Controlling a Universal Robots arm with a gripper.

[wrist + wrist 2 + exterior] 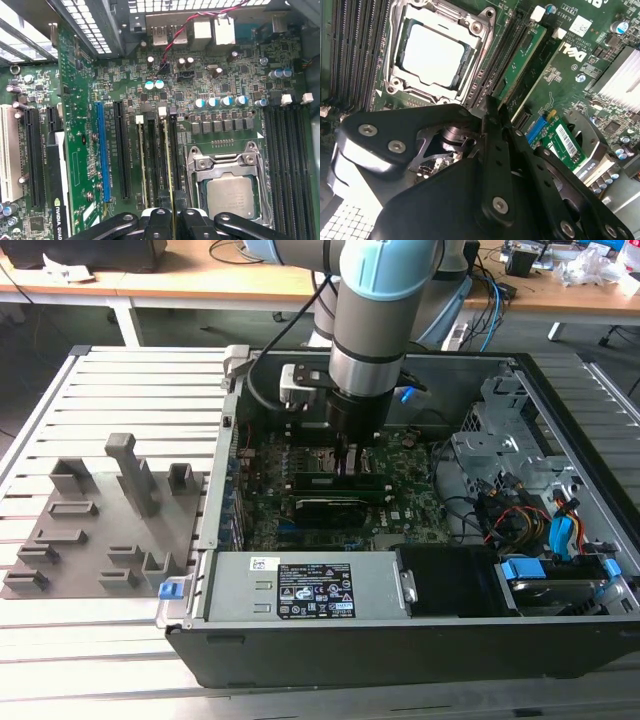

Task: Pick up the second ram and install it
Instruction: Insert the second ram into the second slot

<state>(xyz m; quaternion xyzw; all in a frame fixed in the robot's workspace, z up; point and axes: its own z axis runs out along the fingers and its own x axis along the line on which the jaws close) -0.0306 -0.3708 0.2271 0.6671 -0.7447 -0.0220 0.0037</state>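
The second ram (pixel 168 165), a narrow green stick seen edge-on, stands upright in a slot just beside the CPU socket (pixel 230 192). My gripper (pixel 173 219) is shut on its middle, one dark finger on each side. In the second wrist view the gripper (pixel 492 107) meets the middle of the green stick (pixel 522 52), which runs away along its slot. In the exterior view the gripper (pixel 345 466) reaches down into the open case over the motherboard (pixel 410 495), onto the ram (pixel 315 481).
Another ram stick (pixel 141 165) sits one slot further from the socket. A graphics card (pixel 55 200) stands beyond the blue slot. A power supply (pixel 310 585) lies at the case front, a drive cage with cables (pixel 530 510) on the exterior view's right, a gray fixture block (pixel 100 530) on its left.
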